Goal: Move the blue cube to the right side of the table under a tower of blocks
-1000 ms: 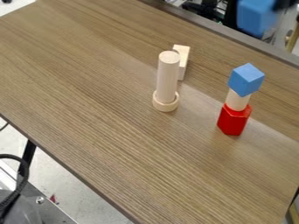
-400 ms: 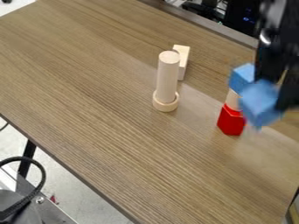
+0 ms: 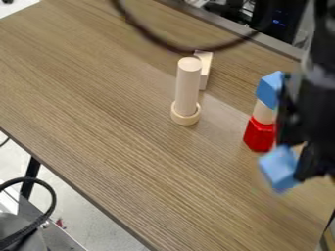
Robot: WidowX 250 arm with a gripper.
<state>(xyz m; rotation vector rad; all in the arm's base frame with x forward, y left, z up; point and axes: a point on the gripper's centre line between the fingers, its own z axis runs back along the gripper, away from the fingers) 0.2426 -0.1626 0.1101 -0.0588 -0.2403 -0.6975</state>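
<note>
1. Clamped on a blue cube [image 3: 277, 169]: so stand my fingers, in the camera view. Gripper [image 3: 292, 158], one, mine, black, hanging beside the red block [image 3: 259, 135], to its right and lower in the view.
2. Blue cube, the task's piece: one, held at my fingertips, low and slightly right of the red block as the camera sees it. Whether it touches the table [image 3: 118, 147], I cannot tell.
3. Red block: one, upright on the table, base of a tower; my arm [image 3: 321, 98] hangs to the right of it, in front of part of the tower's right side.
4. Pale short cylinder [image 3: 263, 113]: one, set directly on top of the red block.
5. Blue top block [image 3: 268, 90]: one, above the red block, resting on the pale short cylinder; its right portion lies behind my black parts.
6. Pale tall cylinder [image 3: 188, 86]: one, upright, to the left of the red block and well apart from it.
7. Pale ring [image 3: 185, 118]: one, left of the red block, around the foot of the pale tall cylinder.
8. Pale oblong block [image 3: 204, 71]: one, up and left from the red block, partly behind the pale tall cylinder; whether those two touch, I cannot tell.
</note>
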